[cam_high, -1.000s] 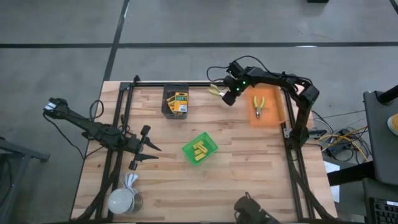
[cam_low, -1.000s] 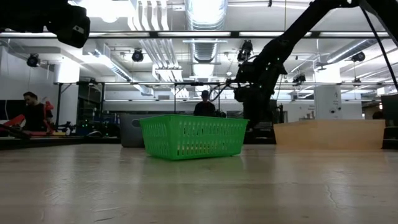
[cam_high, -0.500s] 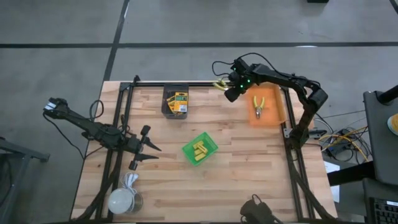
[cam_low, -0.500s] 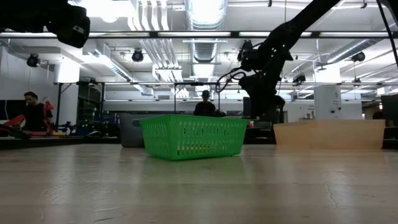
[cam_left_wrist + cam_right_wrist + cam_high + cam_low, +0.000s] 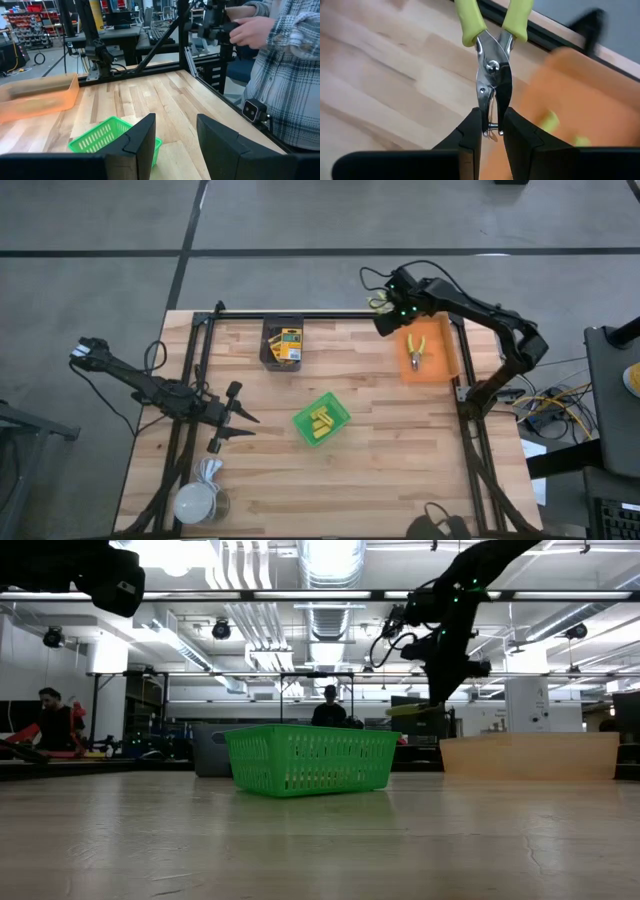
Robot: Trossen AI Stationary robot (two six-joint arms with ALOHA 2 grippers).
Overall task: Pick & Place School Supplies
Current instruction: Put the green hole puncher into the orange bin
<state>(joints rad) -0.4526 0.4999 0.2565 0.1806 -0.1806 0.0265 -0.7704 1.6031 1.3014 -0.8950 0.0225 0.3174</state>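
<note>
Over the table's [image 5: 400, 440] one-o'clock corner, right gripper [image 5: 490, 131] jaws clench pliers [image 5: 492, 65] nose-first, aimed for the orange bin [image 5: 440, 365].

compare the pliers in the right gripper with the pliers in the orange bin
The held pliers hang in the air, clamped at the metal nose by the right gripper, by the table's far edge; the other pliers lie flat in the orange bin, untouched. Both have yellow-green handles.
</note>
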